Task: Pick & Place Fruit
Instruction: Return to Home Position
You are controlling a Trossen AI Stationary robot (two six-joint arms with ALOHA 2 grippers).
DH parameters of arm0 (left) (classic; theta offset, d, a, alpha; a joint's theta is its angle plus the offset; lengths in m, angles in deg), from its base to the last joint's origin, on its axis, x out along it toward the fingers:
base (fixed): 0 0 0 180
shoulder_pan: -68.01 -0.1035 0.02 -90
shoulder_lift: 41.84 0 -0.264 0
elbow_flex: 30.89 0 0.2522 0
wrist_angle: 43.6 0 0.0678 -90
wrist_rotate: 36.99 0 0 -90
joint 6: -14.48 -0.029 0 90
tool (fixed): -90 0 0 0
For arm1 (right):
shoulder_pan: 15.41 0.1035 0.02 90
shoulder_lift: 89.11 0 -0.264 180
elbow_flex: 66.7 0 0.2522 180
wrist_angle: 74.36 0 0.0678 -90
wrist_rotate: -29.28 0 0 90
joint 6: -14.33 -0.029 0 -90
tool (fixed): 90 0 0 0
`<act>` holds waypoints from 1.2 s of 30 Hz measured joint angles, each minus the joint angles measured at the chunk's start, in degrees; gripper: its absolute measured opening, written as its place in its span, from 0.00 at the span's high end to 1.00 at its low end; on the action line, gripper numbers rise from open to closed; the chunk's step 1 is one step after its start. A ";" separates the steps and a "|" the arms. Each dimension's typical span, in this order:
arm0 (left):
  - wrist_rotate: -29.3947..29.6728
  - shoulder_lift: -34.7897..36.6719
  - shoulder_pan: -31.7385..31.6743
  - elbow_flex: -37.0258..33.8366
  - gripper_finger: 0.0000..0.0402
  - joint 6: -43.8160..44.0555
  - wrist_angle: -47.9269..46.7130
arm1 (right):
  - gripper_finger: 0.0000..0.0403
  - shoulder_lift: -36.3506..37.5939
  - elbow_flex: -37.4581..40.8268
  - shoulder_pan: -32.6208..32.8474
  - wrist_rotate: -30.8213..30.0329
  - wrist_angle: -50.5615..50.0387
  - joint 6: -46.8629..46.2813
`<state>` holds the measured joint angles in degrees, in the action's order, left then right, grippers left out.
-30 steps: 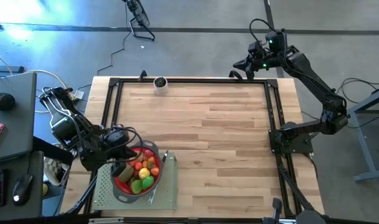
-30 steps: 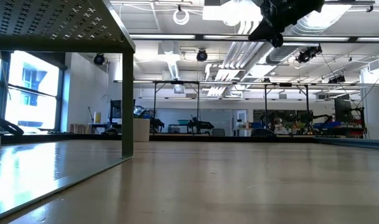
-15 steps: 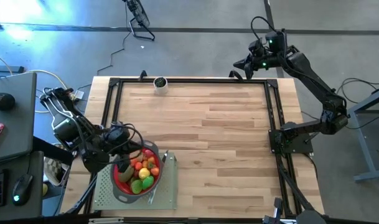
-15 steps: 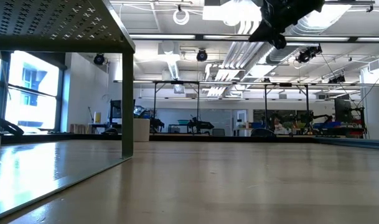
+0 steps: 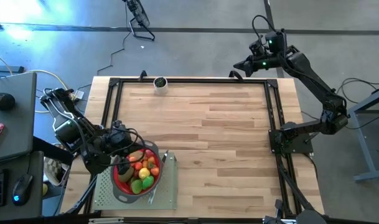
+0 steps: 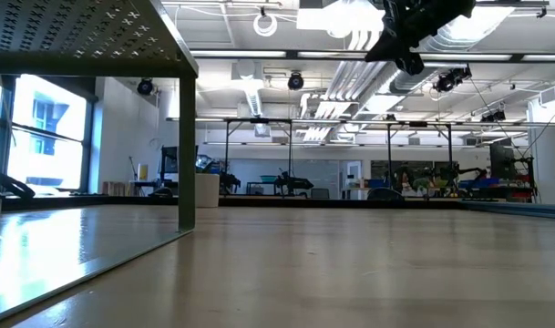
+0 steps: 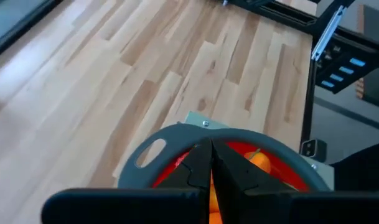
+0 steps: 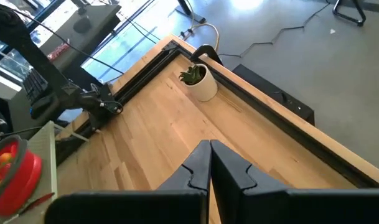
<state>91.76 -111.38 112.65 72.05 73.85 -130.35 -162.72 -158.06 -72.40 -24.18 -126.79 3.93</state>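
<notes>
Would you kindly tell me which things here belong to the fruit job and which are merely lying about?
Job: fruit, piled in the strainer; strainer, on the shelf; left hand, shut, above the strainer's edge.

Lying about: knife, beside the strainer; plant pot, at the table's far edge; right hand, shut, near the far right corner.

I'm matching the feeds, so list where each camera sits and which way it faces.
High: above the table, looking straight down; both arms show.
Low: at tabletop height, looking level into the room; the right arm hangs at the top.
Left wrist: on the left arm, past the shut left hand at the strainer.
Right wrist: past the shut right hand at the pot.
Shared: the strainer shows in high and both wrist views.
</notes>
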 joint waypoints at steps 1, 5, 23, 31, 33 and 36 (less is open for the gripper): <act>0.21 0.00 0.00 0.00 0.98 -1.02 0.00 | 0.99 0.01 0.00 0.00 -0.01 0.01 0.17; 5.55 -0.17 0.00 0.00 0.98 -4.03 0.78 | 0.99 -0.01 0.00 0.00 -0.31 0.02 2.05; 18.28 2.41 -10.55 0.02 0.98 -20.89 15.35 | 0.99 0.04 0.00 5.00 7.16 2.00 7.71; -0.30 2.51 -29.67 0.00 0.98 -41.03 26.14 | 0.99 0.17 0.00 13.00 7.29 7.89 10.50; -5.95 1.82 -34.34 0.00 0.98 -44.86 29.32 | 0.99 0.20 0.00 14.50 7.27 8.94 10.63; -11.60 0.80 -39.41 -0.02 0.98 -49.52 32.39 | 0.99 0.21 0.00 17.04 7.02 10.82 10.65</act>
<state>80.16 -110.58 73.24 72.03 24.34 -97.96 -162.51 -158.06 -55.36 -17.16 -115.97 14.58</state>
